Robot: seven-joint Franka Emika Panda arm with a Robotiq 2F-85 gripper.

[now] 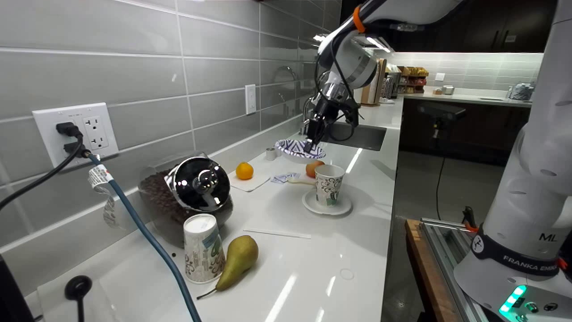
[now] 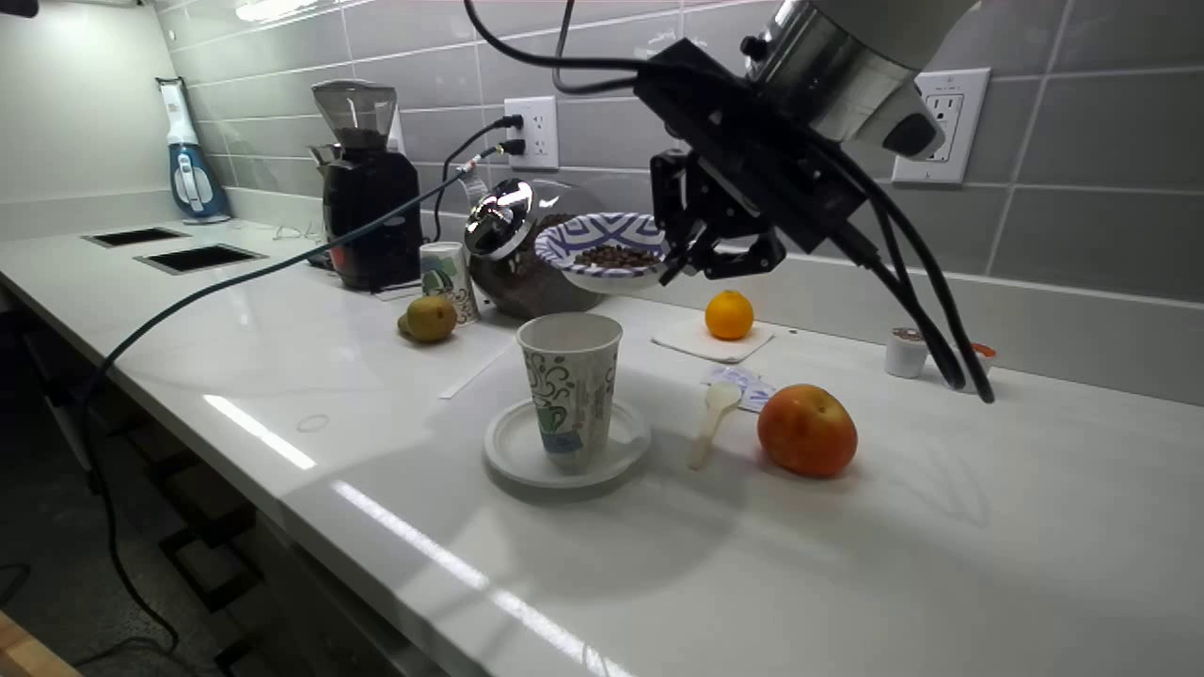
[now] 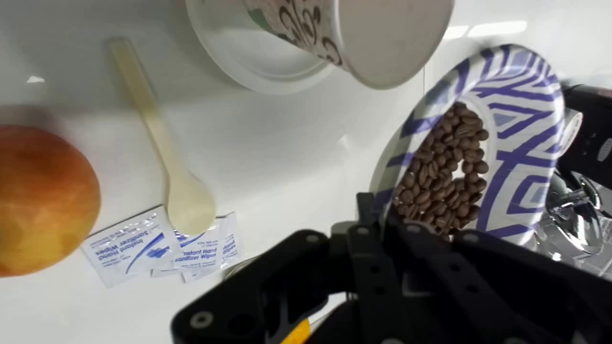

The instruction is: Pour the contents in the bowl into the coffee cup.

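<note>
The bowl (image 1: pixel 291 147) is white with a blue-purple zigzag pattern. It is held in the air, tilted slightly, and shows in the wrist view (image 3: pixel 530 126) too. Its contents, brown coffee beans (image 2: pixel 616 257), lie inside it in the wrist view (image 3: pixel 442 172). My gripper (image 3: pixel 375 210) is shut on the bowl's rim, one finger inside and one outside. The coffee cup (image 2: pixel 574 385) appears to be the upright white paper cup with a brown swirl print. It stands on a white saucer (image 2: pixel 503 451), below and beside the bowl. The cup's mouth (image 3: pixel 397 38) is near the bowl's rim in the wrist view.
A red-yellow fruit (image 2: pixel 807 430), a wooden spoon (image 2: pixel 717 414) and wipe packets (image 3: pixel 210 253) lie near the saucer. An orange (image 2: pixel 729 315) sits on a napkin. A bean jar (image 1: pixel 201 185), an upturned paper cup (image 1: pixel 203 250) and a pear (image 1: pixel 239 259) stand farther along the counter.
</note>
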